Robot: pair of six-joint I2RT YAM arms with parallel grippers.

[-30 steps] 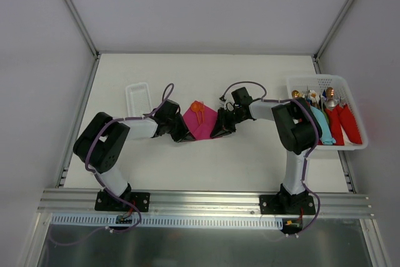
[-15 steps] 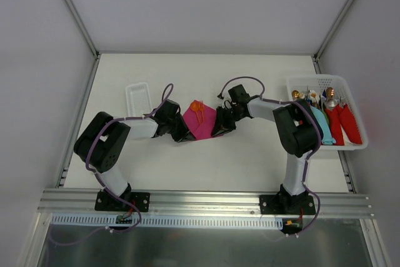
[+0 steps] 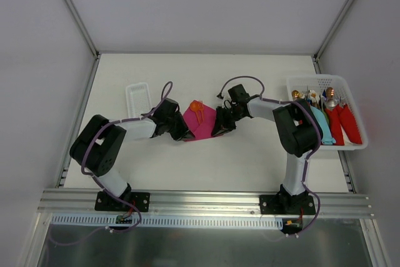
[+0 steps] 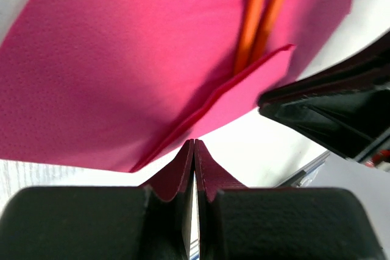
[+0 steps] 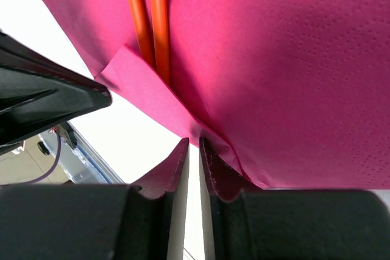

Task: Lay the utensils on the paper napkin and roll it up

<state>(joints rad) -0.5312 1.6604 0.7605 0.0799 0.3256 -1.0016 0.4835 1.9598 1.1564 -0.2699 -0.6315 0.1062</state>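
The magenta-pink paper napkin point(image 3: 201, 125) lies between my two grippers. It also shows in the left wrist view point(image 4: 122, 59) and the right wrist view point(image 5: 274, 59). The orange spoon and fork point(image 3: 197, 109) lie on it side by side. Their handles point(image 4: 259, 10) point(image 5: 149, 16) run under a small flap folded up from the napkin's near corner. My left gripper point(image 3: 183, 134) point(image 4: 194, 143) is shut, its tips just short of the folded edge. My right gripper point(image 3: 219, 130) point(image 5: 192, 140) is nearly closed, a thin slit left, its tips touching the fold.
A white rectangular tray point(image 3: 137, 98) sits left of the napkin. A white basket point(image 3: 325, 79) at the right edge holds metal utensils in red point(image 3: 340, 123) and teal point(image 3: 320, 123) wraps. Each wrist view shows the other gripper close by point(image 4: 329, 114) point(image 5: 42, 101).
The right gripper has shifted slightly left toward the napkin. The left arm's elbow has swung down and left. The napkin's near corner now looks flatter.
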